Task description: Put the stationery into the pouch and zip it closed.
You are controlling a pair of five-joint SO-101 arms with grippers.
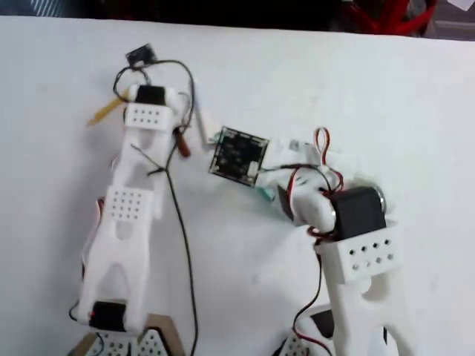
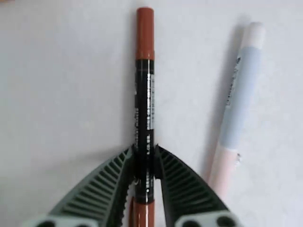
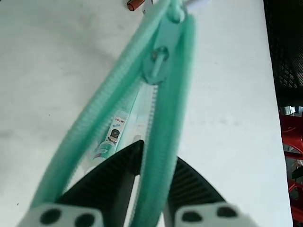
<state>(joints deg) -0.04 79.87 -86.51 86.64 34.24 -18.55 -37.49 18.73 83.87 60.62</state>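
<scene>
Because the brown-capped black marker [image 2: 144, 94] was a thin, rigid, smooth-barrelled thing, it would probably be light and apt to swivel or slide if pinched near one end. The left gripper [image 2: 144, 150] had its ribbed black fingers [image 2: 113, 175] clamped on the barrel close to the rear brown end, with most of the length sticking out ahead. A hold nearer the middle would likely steady it better. I could not tell whether the marker lay on the white table [image 1: 371, 81] or hung just above it. Just beside it, apart and nearly parallel, lay a pale blue and pink pastel pen [image 2: 236, 104], equally slim and stiff. The clear plastic pouch with the mint-green zip [image 3: 94, 123] looked soft and floppy, so its mouth would likely sag unless it was held by the firmer zip tape. That was where the right gripper [image 3: 157, 153] had it, the black fingers [image 3: 118, 175] closed on one zip band. The mint slider [image 3: 158, 66] sat toward the far end, the mouth gaped open, and a teal-marked pen [image 3: 110, 142] showed inside. Beyond the left arm's far side lay a yellow pencil [image 1: 105, 113], well apart from the pouch.
</scene>
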